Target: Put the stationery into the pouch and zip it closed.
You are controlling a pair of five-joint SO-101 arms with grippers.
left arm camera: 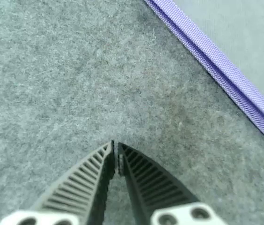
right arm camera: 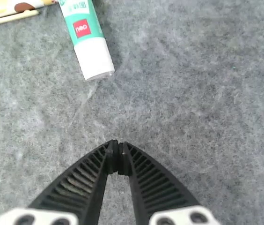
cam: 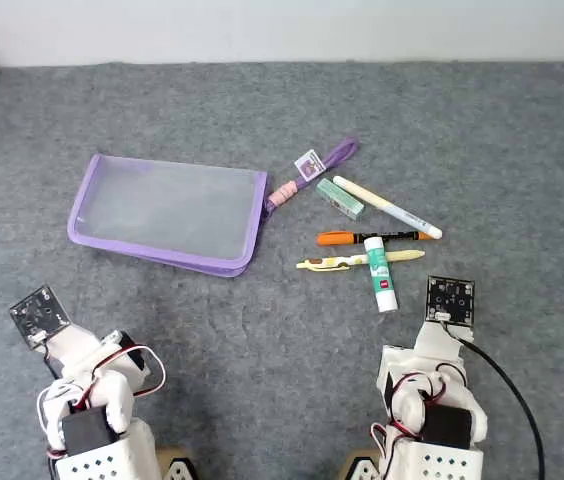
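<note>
Purple pouch — flat on table; pens and glue stick just beside. Left jaws, right jaws — pressed together, empty.

This looks like a small robotics lab bench. A grey felt mat covers the table up to a bare white wall. The left arm and right arm show exposed servos and wiring.
</note>
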